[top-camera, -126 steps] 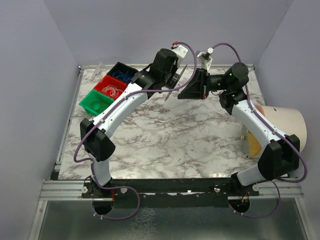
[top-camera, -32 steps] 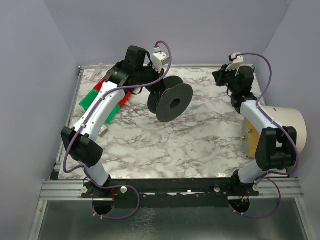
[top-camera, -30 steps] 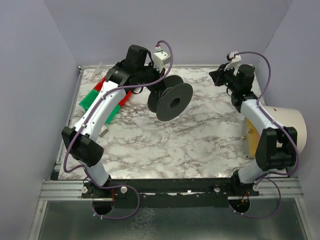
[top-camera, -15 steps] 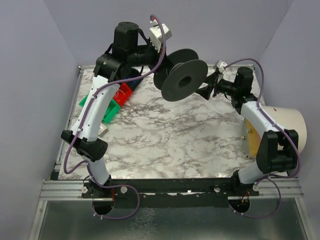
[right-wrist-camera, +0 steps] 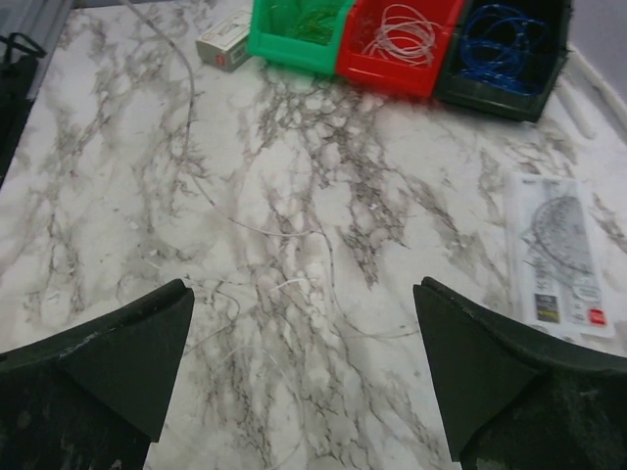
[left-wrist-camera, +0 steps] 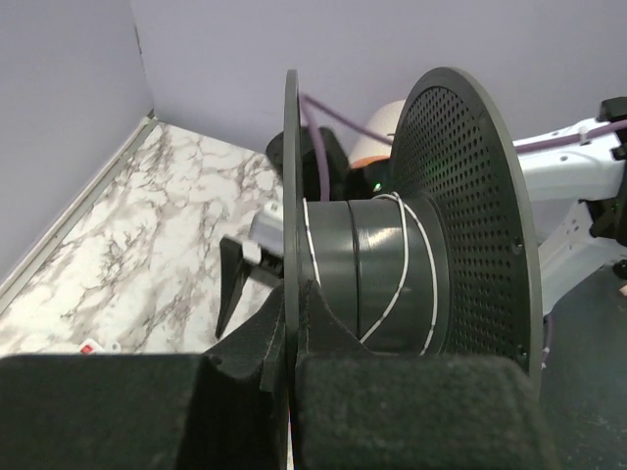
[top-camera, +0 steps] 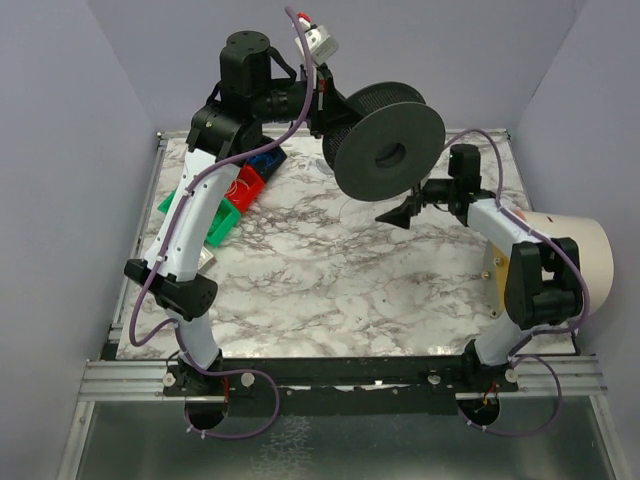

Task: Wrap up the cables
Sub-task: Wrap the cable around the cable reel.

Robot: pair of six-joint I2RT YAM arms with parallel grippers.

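One big black two-flanged plastic spool [top-camera: 388, 152] is up in the air over the far side of the marble table [right-wrist-camera: 98, 245]. The left gripper [left-wrist-camera: 291, 338] is clamped on one flange rim. A thin white cable [left-wrist-camera: 402, 264] makes a few turns round the hub. One loose white strand [right-wrist-camera: 196, 176] lies on the table. The right gripper [right-wrist-camera: 302, 294] is spread wide, holding nothing, low beside the spool. Three plastic bins: one green bin [right-wrist-camera: 294, 57], one red bin [right-wrist-camera: 392, 76], one black bin [right-wrist-camera: 490, 98]. One small white box [right-wrist-camera: 223, 44], one printed card [right-wrist-camera: 558, 255].

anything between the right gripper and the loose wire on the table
Nothing visible. The right gripper hangs over the table, jaws open, and the thin white wire lies on bare marble ahead of them. The bins sit aside at the table's edge, and the left gripper holds the spool up clear.
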